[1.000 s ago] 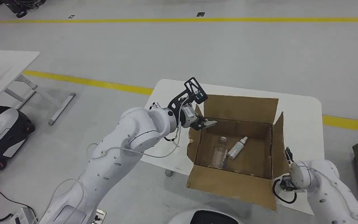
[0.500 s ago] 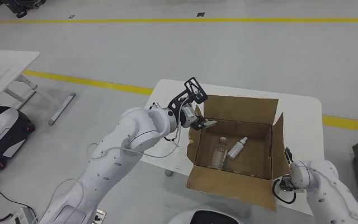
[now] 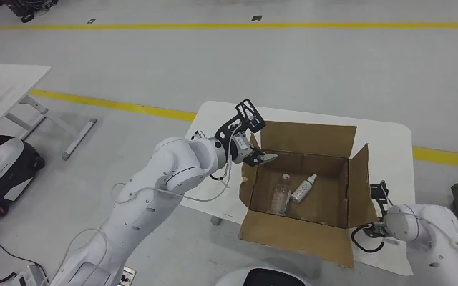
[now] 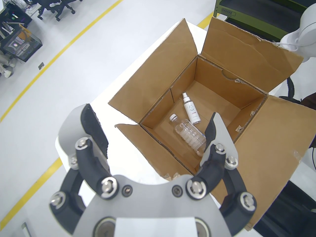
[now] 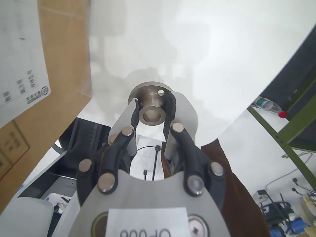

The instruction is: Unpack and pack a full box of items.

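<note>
1. cardboard box (image 3: pixel 300 239) (image 4: pixel 246 57) (image 5: pixel 61 38): stands on the white table (image 3: pixel 222 118), top open, all four flaps folded outward.
2. clear plastic bottle (image 3: pixel 280 194) (image 4: pixel 190 134): lies on its side on the box floor, cap pointing to the far wall.
3. white spray bottle (image 3: pixel 304 188) (image 4: pixel 190 109): lies on the box floor just beside the clear bottle, nozzle also toward the far wall; cannot tell whether the two touch.
4. left gripper (image 3: pixel 259 134) (image 4: pixel 150 114): hangs in the air above the box's left rim, pointing mostly sideways toward the box; jaws spread wide, nothing between them, well clear of both bottles.
5. right gripper (image 5: pixel 154 97): sits low outside the box on its right, near the outer wall that carries a white label, above the bare tabletop; jaws narrow, pressed on either side of a metal bushing (image 5: pixel 150 115).
6. metal bushing: short hollow cylinder with a round drilled flange at the far end, held between the two black pads (image 5: pixel 170 109), clear of the box; cannot tell whether it touches the table.
7. green shelving rack (image 4: pixel 259 1): stands on the floor beyond the right side of the table.
</note>
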Controlling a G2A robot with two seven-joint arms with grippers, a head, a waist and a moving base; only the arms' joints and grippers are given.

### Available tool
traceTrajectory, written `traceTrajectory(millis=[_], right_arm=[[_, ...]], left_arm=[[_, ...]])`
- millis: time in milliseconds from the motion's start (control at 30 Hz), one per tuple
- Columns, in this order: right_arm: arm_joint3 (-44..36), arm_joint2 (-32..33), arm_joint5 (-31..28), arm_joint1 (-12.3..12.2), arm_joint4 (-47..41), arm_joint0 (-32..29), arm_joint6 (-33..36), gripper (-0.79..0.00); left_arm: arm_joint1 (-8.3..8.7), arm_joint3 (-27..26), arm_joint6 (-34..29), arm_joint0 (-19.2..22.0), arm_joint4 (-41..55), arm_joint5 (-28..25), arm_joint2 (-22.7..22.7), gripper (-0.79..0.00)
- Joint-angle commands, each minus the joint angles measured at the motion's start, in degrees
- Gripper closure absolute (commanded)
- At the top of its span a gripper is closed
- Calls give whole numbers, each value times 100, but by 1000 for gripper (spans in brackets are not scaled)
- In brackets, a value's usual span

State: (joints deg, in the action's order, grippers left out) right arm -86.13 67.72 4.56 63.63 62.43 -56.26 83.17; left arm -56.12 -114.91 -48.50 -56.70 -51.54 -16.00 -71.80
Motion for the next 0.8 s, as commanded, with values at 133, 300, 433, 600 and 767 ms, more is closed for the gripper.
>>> traceTrajectory(millis=[133, 300, 433, 600, 767], right_arm=[[-1792, 1490, -18, -232, -312, -806, 184, 0], [-3290, 2556, -56, -342, -453, -1448, 261, 0], [-4076, 2966, -184, -371, -791, -1724, 263, 0], [-4701, 2972, -401, -383, -1210, -1840, 57, 0], [-4852, 2713, -736, -392, -1647, -1754, -297, 0]], left_arm=[[0, 0, 0, 0, 0, 0, 0, -785], [0, 0, 0, 0, 0, 0, 0, -785], [0, 0, 0, 0, 0, 0, 0, -785], [0, 0, 0, 0, 0, 0, 0, -785], [0, 0, 0, 0, 0, 0, 0, -785]])
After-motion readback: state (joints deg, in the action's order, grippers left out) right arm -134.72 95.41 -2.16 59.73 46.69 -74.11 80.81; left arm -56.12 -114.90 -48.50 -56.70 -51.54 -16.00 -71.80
